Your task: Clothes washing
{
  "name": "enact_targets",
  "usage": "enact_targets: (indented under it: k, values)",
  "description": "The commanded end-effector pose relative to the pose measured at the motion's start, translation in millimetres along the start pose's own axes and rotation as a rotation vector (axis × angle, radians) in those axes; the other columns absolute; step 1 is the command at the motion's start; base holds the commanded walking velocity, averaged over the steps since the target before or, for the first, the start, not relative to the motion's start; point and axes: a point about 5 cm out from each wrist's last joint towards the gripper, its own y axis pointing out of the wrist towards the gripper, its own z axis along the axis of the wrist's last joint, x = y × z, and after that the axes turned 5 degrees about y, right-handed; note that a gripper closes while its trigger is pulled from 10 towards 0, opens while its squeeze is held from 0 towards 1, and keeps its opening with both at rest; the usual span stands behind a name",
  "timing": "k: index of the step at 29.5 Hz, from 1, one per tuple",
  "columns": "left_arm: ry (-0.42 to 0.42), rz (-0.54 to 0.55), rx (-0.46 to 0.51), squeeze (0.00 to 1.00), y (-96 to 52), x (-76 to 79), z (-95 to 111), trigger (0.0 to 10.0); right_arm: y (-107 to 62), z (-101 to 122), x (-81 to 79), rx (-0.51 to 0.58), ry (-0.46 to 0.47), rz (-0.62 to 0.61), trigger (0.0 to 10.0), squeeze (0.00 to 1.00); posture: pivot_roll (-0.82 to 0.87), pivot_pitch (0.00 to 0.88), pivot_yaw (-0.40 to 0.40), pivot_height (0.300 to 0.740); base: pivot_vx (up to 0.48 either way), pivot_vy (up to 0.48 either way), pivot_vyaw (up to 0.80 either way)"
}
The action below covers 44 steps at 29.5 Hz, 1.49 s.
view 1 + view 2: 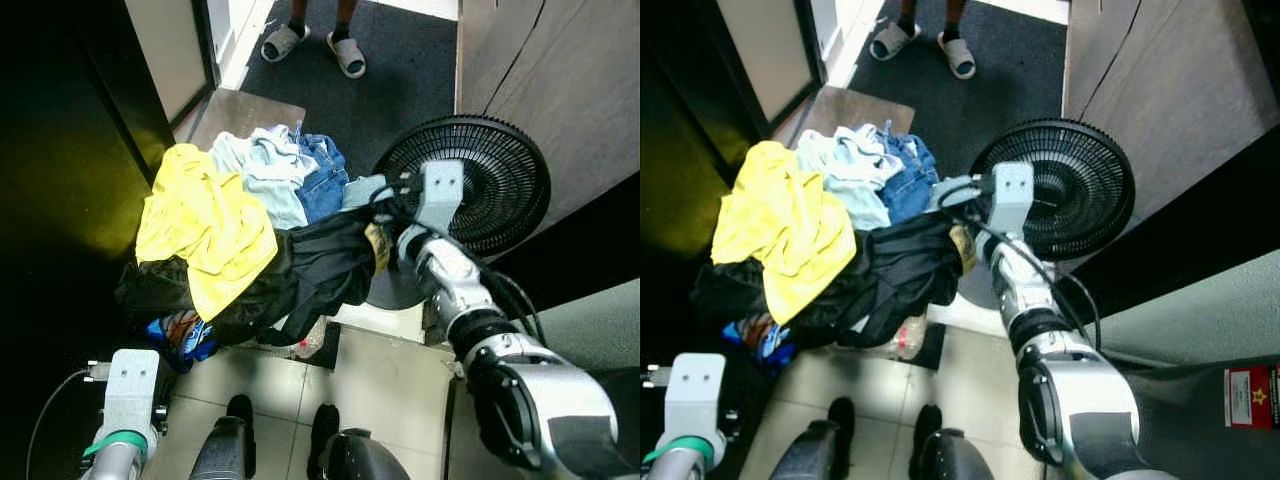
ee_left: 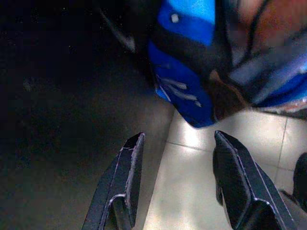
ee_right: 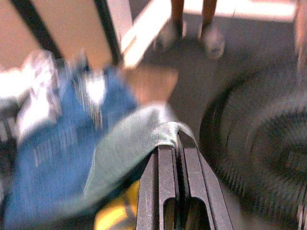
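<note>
A heaped pile of clothes (image 1: 240, 230) blocked the middle before me. A black fan (image 1: 480, 180) stood just beside it on my right, crowding my right gripper (image 3: 178, 143). A person's sandalled feet (image 1: 315, 45) stood beyond. Bare floor tile (image 2: 192, 191) lay open under my left gripper (image 2: 175, 143).

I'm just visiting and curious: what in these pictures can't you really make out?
- The basket under the clothes pile: buried by garments, both eye views.
- The person: cut off above the ankles by the top edge.
- The pale cloth pinched by the right hand: motion-blurred in the right wrist view.
- Left surroundings: dark shade.
</note>
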Motion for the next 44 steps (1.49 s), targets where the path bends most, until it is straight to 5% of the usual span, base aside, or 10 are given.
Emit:
enact_targets:
  k: [1, 11, 15, 24, 35, 44]
  values:
    - [0.0, 0.005, -0.061, 0.0, -1.0, 0.3, -18, 10.0, 2.5, 30, 5.1, 0.167, -0.03, -0.009, 10.0, 0.0, 0.22, 0.276, -0.075, 0.74, 0.0, 0.0, 0.0]
    - [-0.028, -0.007, -0.021, 0.0, 17.8, 8.9, -3, 10.0, -12.1, 80, 29.0, 0.42, -0.065, -0.109, 10.0, 0.0, 0.17, 0.15, -0.049, 0.74, 0.0, 0.0, 0.0]
    - [-0.076, -0.056, 0.097, 0.0, 23.7, 17.1, 32, 10.0, -27.5, 111, 23.3, 0.584, -0.201, -0.129, 10.0, 0.0, 0.15, 0.078, -0.039, 0.74, 0.0, 0.0, 0.0]
    - [-0.157, -0.087, 0.317, 0.0, 14.1, 10.2, 94, 10.0, -66.2, 80, 27.7, 0.507, -0.208, -0.169, 10.0, 0.0, 0.16, 0.039, -0.028, 0.74, 0.0, 0.0, 0.0]
    - [-0.255, -0.062, 0.601, 0.0, 9.7, -9.3, 187, 10.0, -54.2, 78, 8.3, 0.458, -0.259, -0.098, 10.0, 0.0, 0.13, 0.001, -0.044, 0.74, 0.0, 0.0, 0.0]
    - [-0.299, -0.058, 0.711, 0.0, -5.7, -14.1, 222, 10.0, -50.3, 76, 4.6, 0.42, -0.227, -0.096, 10.0, 0.0, 0.14, 0.0, -0.057, 0.74, 0.0, 0.0, 0.0]
